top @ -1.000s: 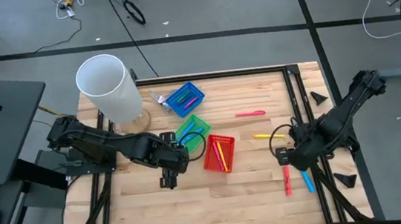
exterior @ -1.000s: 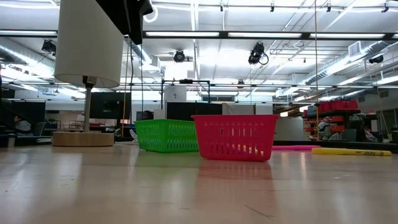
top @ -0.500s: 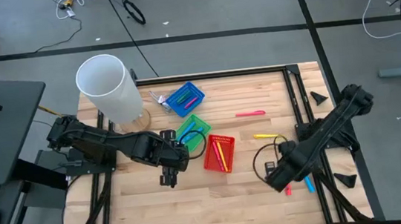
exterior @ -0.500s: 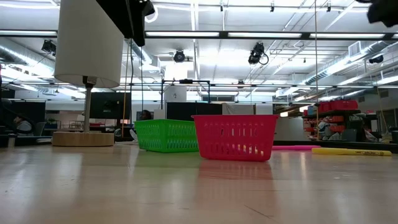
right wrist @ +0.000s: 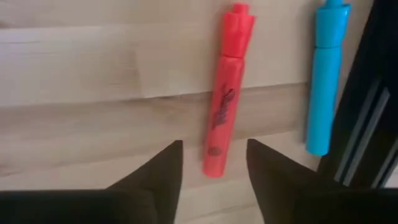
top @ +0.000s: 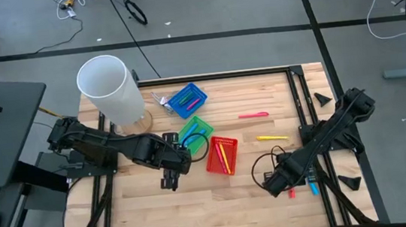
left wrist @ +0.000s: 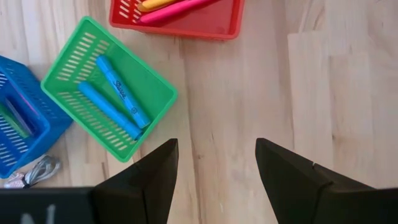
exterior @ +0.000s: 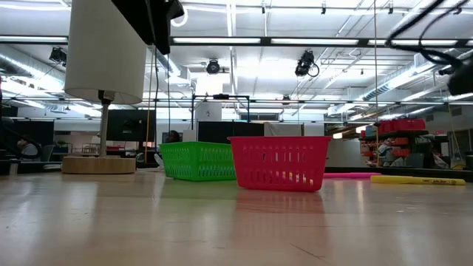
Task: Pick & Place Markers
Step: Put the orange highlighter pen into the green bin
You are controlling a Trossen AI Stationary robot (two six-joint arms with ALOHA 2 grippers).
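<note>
Wooden tabletop fills the high view, and I have my right gripper low over its near right part, with the red marker and the blue marker lying just to its right by the table's edge. My left gripper waits near the green basket, the red basket beside it and the blue basket farther back. A pink marker and a yellow marker lie loose mid-table.

Low view: the green and red baskets stand side by side, and the yellow marker lies flat at the right.

Left wrist view: fingers spread wide, holding nothing; two blue markers lie in the green basket, pink and yellow ones in the red.

Right wrist view: fingers apart and empty, and the red marker's end sits just ahead between them, its long axis running straight away from me, the blue one parallel beside it. My right arm is clearly the nearer one for this pick.
</note>
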